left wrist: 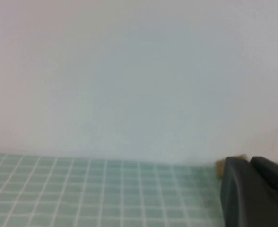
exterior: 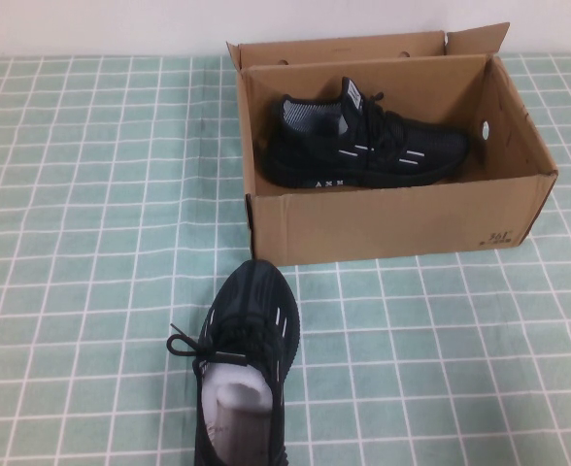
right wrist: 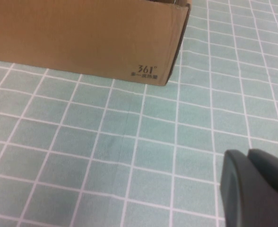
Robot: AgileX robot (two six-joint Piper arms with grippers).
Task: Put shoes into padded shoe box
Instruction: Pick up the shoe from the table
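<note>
One black sneaker (exterior: 363,146) sits upright inside the brown cardboard box (exterior: 392,218) at the back of the table. The other black sneaker (exterior: 251,325), with white paper stuffing, stands on the cloth in front of the box, toe toward it. Neither arm shows in the high view. My left gripper (left wrist: 250,163) is shut and empty, held above the cloth facing the wall, with a sliver of the box (left wrist: 219,166) behind it. My right gripper (right wrist: 247,153) is shut and empty above the cloth, near the box's printed corner (right wrist: 146,71).
A green checked cloth (exterior: 91,243) covers the table. A white wall (exterior: 101,24) runs along the back. The box flaps (exterior: 475,41) stand open at the rear.
</note>
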